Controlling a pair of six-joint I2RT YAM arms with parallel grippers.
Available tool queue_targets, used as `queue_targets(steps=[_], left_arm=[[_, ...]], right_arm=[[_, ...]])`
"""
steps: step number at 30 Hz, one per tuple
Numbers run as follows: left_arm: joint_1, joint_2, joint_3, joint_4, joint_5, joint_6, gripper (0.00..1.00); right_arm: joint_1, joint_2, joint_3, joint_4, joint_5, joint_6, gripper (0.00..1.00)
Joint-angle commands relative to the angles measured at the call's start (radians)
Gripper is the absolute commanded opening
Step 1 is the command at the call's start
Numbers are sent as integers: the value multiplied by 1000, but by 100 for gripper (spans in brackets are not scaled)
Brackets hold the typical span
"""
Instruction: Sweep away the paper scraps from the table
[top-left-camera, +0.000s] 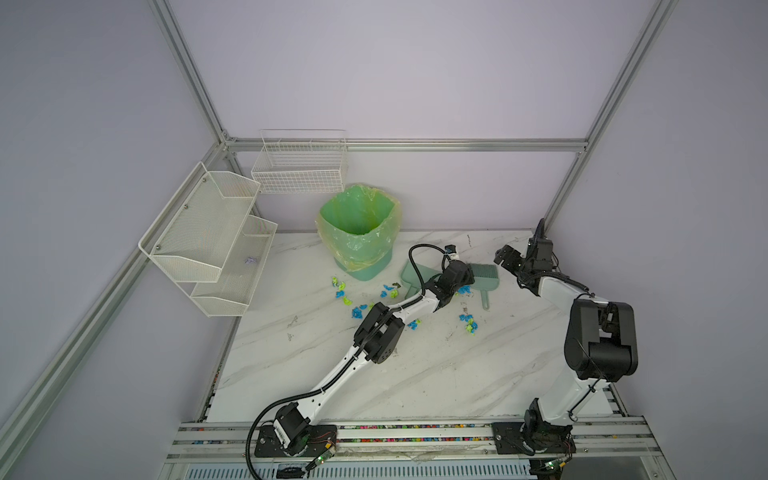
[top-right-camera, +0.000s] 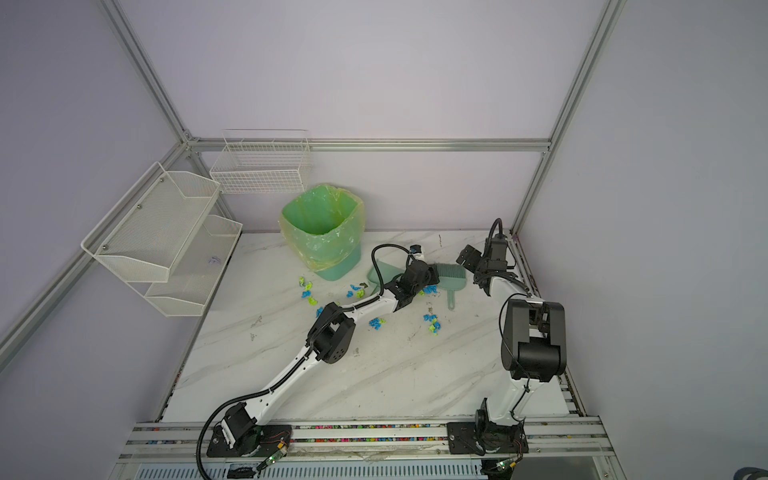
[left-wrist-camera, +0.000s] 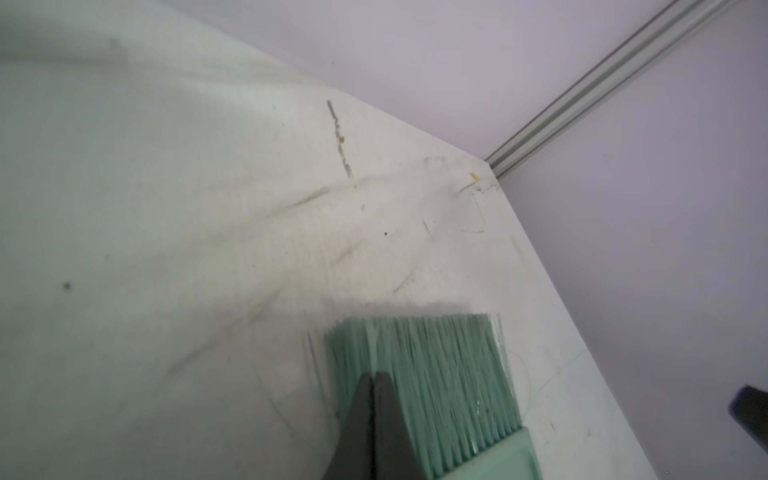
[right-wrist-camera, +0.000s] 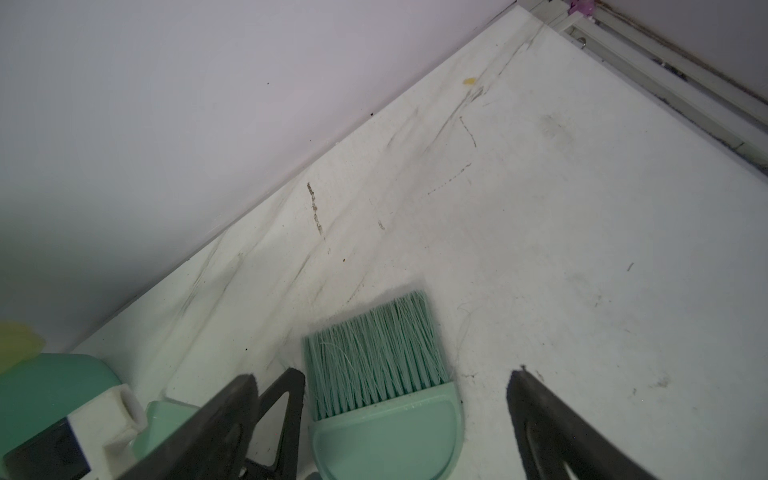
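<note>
Left claw (left-wrist-camera: 374, 376): closed, pinching bristles, nine o'clock of brush (left-wrist-camera: 436, 374).
Right claw (right-wrist-camera: 382, 374): apart.
Risk: we nudge brush, scattering paper scraps (top-left-camera: 467, 322).

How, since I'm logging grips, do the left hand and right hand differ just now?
The left hand is shut, fingertips meeting; the right hand is open, fingers wide apart. The left hand sits at the brush bristles, beside paper scraps; the right hand stands back from the brush, nearer the table back corner. Shared: both are dark and aim at the mint brush, but only the left holds anything, pinching its bristles.
</note>
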Motion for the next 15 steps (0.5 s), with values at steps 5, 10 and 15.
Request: queue_targets(steps=[5, 10, 15], left_arm=[[5, -86, -66, -20, 0, 16, 0], [38, -204, -211, -16, 40, -6, 0], [45, -351, -397, -5, 28, 43, 0]], right_arm=[[-6, -61, -28, -5, -10, 10, 96], [-7, -97, -38, -20, -18, 21, 96], [-7, -128, -47, -32, -36, 25, 96]])
